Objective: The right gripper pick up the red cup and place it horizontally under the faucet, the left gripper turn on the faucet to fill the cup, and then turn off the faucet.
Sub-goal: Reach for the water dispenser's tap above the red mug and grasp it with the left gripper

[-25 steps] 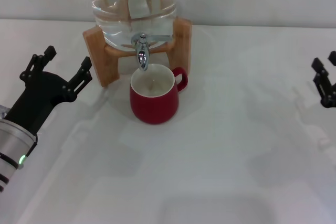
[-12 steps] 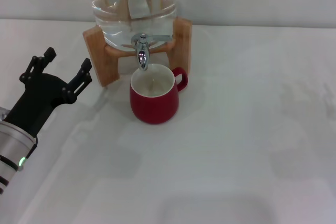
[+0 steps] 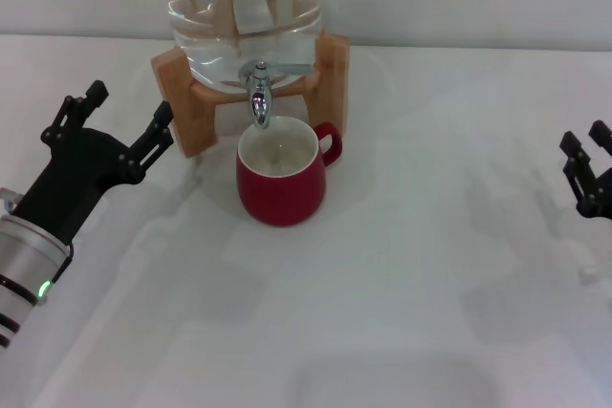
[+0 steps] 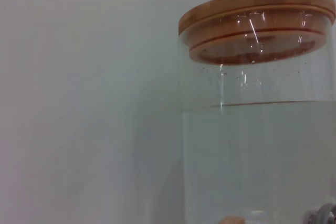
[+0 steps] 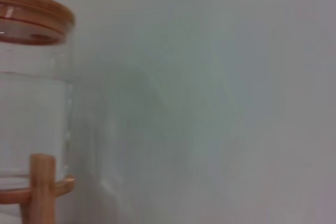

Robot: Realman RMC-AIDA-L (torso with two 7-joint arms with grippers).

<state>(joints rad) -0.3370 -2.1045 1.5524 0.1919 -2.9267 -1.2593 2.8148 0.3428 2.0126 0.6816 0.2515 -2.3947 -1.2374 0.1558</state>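
Observation:
The red cup (image 3: 280, 179) stands upright on the table right under the faucet (image 3: 257, 95), its white inside showing and its handle turned to the right. The chrome faucet juts from the clear water jug (image 3: 239, 2) on its wooden stand (image 3: 180, 102). My left gripper (image 3: 112, 121) hovers open to the left of the stand, well apart from the faucet. At the right edge of the head view my right gripper (image 3: 585, 171) shows only in part, far from the cup. Both wrist views show the jug and its wooden lid (image 4: 257, 22), no fingers.
White tabletop (image 3: 402, 312) spreads in front of and to the right of the cup. A pale wall stands close behind the jug. In the right wrist view one leg of the wooden stand (image 5: 42, 187) shows beneath the jug.
My left gripper has crept slightly right and forward, toward the stand. The right gripper, gone from view half a second ago, is back at the right edge. Cup and faucet are unmoved.

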